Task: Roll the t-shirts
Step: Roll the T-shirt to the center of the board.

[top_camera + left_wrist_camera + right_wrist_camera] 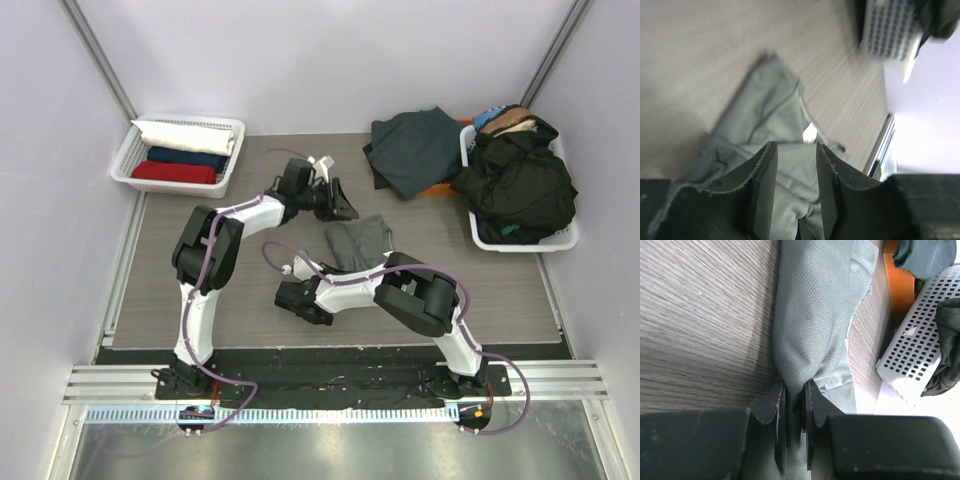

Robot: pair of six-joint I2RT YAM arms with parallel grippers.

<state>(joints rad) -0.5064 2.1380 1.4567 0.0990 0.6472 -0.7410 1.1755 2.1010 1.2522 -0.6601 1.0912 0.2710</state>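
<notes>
T-shirt, grey-green, pinched in right hand, left hand parted above it

The top camera hangs high above and behind the arm bases at the near edge, looking down and away over the whole grey wood-grain table to the far wall. The left wrist camera sits close over the crumpled grey-green cotton t-shirt, facing right towards the white plastic lattice basket. The right wrist camera lies almost on the tabletop, looking far-right along the same shirt. All three views share shirt and basket.
</notes>
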